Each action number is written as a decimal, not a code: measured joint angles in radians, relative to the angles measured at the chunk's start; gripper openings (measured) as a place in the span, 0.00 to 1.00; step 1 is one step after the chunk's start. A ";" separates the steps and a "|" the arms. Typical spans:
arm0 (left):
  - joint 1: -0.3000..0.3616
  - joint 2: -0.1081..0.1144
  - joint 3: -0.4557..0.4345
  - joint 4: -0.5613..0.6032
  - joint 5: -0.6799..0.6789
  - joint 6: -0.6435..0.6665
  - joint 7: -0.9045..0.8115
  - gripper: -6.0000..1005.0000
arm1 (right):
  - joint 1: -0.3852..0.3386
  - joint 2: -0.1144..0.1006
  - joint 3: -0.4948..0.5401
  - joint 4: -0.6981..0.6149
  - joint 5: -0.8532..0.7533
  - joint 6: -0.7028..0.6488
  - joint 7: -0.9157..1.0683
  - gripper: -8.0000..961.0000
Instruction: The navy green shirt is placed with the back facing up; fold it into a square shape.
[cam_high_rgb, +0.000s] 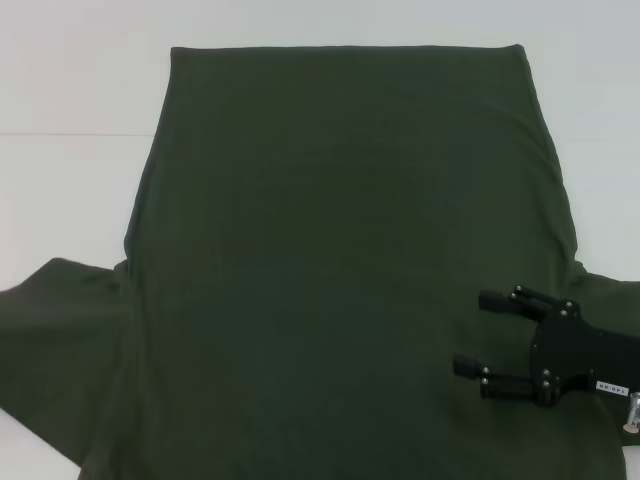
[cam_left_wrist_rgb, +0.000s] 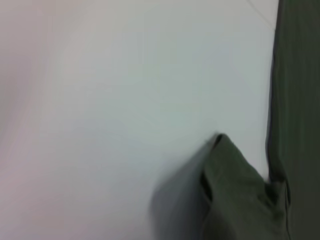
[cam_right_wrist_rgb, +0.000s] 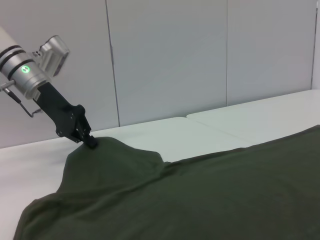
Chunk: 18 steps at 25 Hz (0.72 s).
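Note:
The navy green shirt (cam_high_rgb: 340, 250) lies spread flat on the white table, plain side up, hem at the far end. My right gripper (cam_high_rgb: 478, 332) is open over the shirt's near right part, beside the right sleeve, fingers pointing toward the middle. My left gripper (cam_right_wrist_rgb: 91, 142) is outside the head view; the right wrist view shows it at the tip of the left sleeve (cam_right_wrist_rgb: 110, 160), shut on the cloth, which peaks up to it. In the left wrist view the sleeve corner (cam_left_wrist_rgb: 235, 190) is raised and casts a shadow on the table.
The white table (cam_high_rgb: 70, 180) shows bare on both sides of the shirt and beyond its hem. A seam between two tabletops (cam_high_rgb: 60, 134) runs across at the far left. Grey wall panels (cam_right_wrist_rgb: 165, 60) stand behind the table.

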 joint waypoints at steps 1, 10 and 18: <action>0.000 0.002 -0.005 0.004 0.000 0.002 0.000 0.01 | 0.000 0.000 0.000 0.000 0.002 0.000 0.000 0.97; 0.001 0.009 -0.012 0.022 -0.001 0.017 0.000 0.01 | 0.001 0.000 0.000 -0.001 0.009 0.000 0.000 0.97; -0.020 0.009 -0.004 0.016 -0.008 0.052 -0.019 0.01 | 0.001 0.001 -0.001 0.000 0.009 0.000 -0.002 0.97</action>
